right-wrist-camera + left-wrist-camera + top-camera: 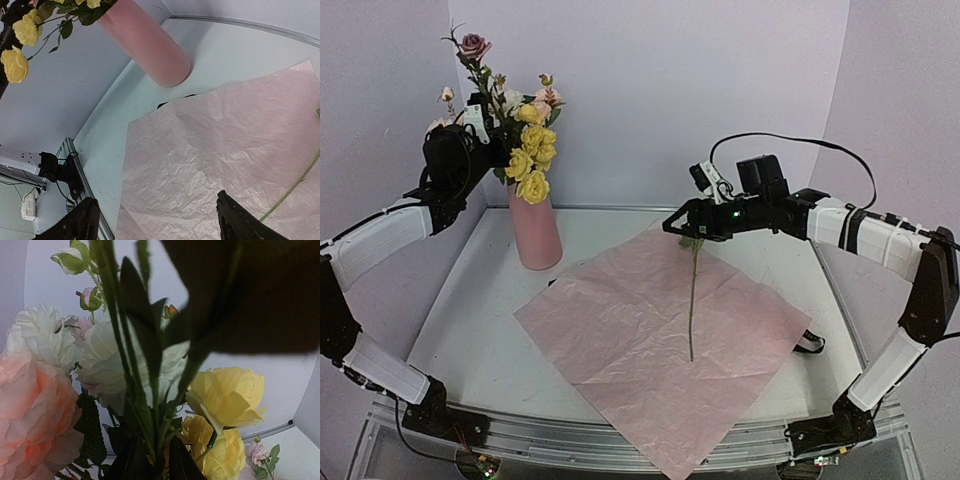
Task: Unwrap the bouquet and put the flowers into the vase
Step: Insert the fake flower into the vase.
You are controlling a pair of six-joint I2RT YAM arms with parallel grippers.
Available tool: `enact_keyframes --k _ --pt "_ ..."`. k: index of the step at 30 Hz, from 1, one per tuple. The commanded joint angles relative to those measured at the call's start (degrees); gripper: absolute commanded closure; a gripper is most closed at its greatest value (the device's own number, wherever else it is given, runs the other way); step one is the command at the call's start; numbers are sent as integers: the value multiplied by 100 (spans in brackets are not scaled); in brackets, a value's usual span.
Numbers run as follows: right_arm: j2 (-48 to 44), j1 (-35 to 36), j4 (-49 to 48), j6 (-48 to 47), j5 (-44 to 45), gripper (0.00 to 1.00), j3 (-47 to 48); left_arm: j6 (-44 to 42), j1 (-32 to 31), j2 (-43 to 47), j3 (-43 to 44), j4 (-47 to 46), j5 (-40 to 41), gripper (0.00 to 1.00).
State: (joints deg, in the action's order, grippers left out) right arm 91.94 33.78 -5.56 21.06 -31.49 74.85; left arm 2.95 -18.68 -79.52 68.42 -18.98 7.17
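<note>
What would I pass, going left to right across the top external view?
Left arm → vase with the flowers in it → loose stem lying on the pink paper → right arm. The paper spans the whole middle, so it has no single place in the order.

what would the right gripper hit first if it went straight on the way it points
Probably the pink paper: the right gripper points at it, open, the loose stem lying off to the side.
</note>
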Motion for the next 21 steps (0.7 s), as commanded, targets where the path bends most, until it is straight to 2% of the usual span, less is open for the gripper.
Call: enact_keyframes --k 1,6,12,16,19,21 --pt "3 -21 -68 14 -172 18 206 141 33 299 47 21 199 76" --pt "18 -21 -72 41 -239 18 176 303 33 495 30 69 251 65" --pt "13 -21 -70 62 -289 18 160 387 37 689 45 116 210 64" --pt "8 -21 -78 88 -326 18 140 369 33 738 96 150 200 75" --pt "8 -19 -69 100 -352 18 134 301 34 717 129 168 135 93" --pt "1 -21 -72 95 -365 18 131 266 33 654 160 188 85 100"
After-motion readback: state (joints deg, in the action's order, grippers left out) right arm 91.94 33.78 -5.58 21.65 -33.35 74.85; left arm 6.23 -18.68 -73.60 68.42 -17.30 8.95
